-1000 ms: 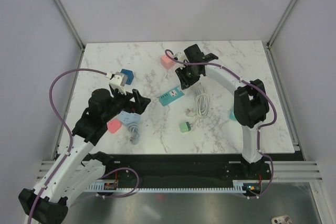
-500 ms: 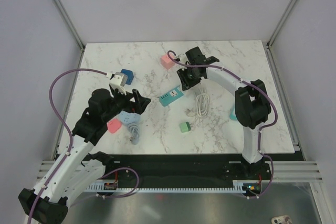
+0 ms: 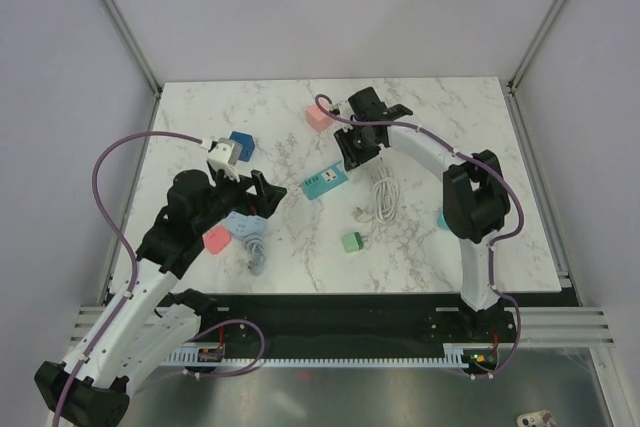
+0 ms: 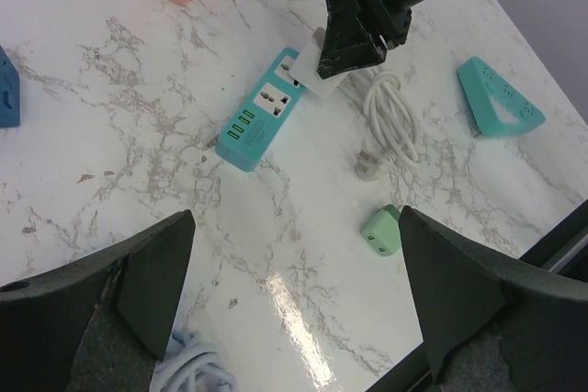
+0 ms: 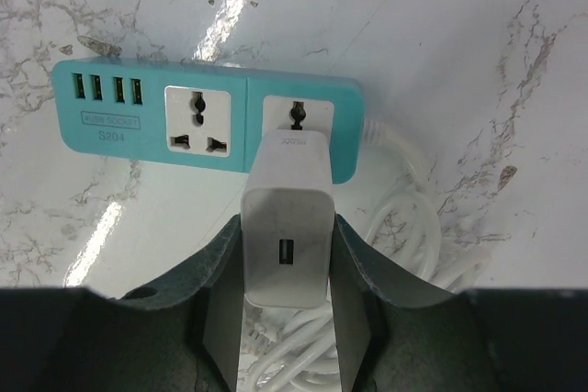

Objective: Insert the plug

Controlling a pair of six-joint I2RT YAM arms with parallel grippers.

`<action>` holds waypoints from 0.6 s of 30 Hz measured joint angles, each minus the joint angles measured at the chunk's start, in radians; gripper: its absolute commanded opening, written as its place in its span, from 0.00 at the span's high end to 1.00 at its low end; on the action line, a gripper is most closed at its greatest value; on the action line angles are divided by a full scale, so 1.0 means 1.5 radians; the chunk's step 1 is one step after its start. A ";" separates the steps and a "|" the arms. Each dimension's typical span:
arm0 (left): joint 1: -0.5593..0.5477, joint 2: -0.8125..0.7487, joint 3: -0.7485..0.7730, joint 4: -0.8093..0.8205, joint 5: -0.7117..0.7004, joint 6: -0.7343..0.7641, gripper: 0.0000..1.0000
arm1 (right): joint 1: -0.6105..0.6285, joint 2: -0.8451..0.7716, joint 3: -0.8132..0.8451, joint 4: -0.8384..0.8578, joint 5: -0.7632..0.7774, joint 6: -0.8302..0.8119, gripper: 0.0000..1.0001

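Gripping the white plug (image 5: 287, 192) by its two flat sides in the right tool (image 5: 287, 259), pinched shut on it, front end poised over the end socket (image 5: 296, 115) of the teal power strip (image 5: 207, 126) lying flat on the marble counter (image 5: 478, 25). Hard to tell from the wrist view how far in the prongs sit, hidden under the plug's own body. Judged as the lining-up stage, or just short of the push. Square the plug to the socket face, centre the prongs over the holes, then press straight in along the prongs' line with no twist. Go slowly: a loose strip, apt to skid or tip under a slanted push. Mind the coiled white cord (image 5: 404, 227) just beside the strip's end, close under the tool. With the left tool (image 4: 294, 263) spread wide, holding nothing, well apart from the strip, worth bringing across to pin the strip's far end against sliding. Release only after seeing the plug's face flush with the strip.
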 measured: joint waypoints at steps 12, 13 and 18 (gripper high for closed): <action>0.000 -0.002 0.000 0.000 -0.002 0.000 0.00 | 0.036 0.042 0.059 -0.015 0.070 0.021 1.00; 0.000 -0.002 0.000 0.000 -0.003 0.000 0.00 | 0.039 0.046 0.064 -0.012 0.073 0.023 1.00; 0.000 -0.004 0.000 0.000 -0.005 0.000 0.00 | 0.043 0.081 0.112 -0.024 0.082 0.042 1.00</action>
